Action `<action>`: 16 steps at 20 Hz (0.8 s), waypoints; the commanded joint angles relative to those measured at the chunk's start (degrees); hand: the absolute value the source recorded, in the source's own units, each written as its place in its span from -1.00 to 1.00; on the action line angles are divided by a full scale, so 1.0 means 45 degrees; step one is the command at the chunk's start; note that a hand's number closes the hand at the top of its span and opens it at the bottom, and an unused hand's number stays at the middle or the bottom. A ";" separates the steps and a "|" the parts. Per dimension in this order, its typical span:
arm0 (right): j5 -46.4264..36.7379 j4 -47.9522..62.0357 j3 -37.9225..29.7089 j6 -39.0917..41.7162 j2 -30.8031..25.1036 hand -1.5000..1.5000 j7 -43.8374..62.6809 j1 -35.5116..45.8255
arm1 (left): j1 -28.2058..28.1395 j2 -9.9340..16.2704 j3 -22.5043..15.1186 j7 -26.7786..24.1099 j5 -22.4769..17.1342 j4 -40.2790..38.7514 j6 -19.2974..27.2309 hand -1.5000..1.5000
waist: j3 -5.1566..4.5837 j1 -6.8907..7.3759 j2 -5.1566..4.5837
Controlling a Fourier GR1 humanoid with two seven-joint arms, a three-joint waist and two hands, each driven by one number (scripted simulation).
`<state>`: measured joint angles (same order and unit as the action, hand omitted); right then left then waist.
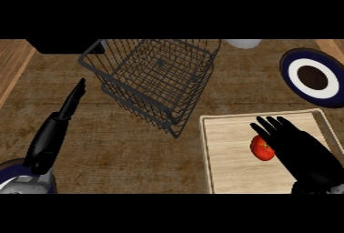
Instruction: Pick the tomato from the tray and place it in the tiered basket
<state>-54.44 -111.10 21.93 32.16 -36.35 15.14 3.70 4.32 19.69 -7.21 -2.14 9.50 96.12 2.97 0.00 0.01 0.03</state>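
The right hand (304,152) is hovering over the pale tray (222,159), fingers straight and holding nothing, just beside the tomato (262,148) lying on it, right of the wire tiered basket (158,77), while the left hand (50,136) is resting open at near left.

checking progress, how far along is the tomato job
Nothing is done yet: the tomato lies on the tray. In hand: the right hand is beside it, fingers straight, not gripping. Left: grasp, lift, and place it in the tiered basket. The left hand rests aside.
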 commanded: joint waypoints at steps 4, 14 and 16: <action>-0.0927 0.1399 -0.0188 -0.0076 0.1137 -1.00 -0.0759 0.0097 | 0.0043 -0.0652 0.0364 -0.0094 0.0408 -0.0330 -0.0302 0.00 | 0.0002 0.0023 -0.0006; -0.2152 0.3600 -0.1009 -0.1154 0.2088 -1.00 -0.2353 0.0363 | 0.0151 -0.1018 0.0837 -0.0067 0.1030 -0.0001 -0.0970 0.00 | 0.0002 0.0012 -0.0005; -0.2159 0.3215 -0.1334 -0.0857 0.2218 -1.00 -0.2427 0.0410 | -0.0556 -0.1118 0.0798 0.0073 0.0976 0.0621 -0.1236 0.00 | 0.0001 0.0021 0.0002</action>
<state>-62.94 -97.16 17.59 28.22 -27.54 6.02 5.62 4.29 14.88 -4.35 -2.41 13.83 96.29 -0.60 0.01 0.08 0.00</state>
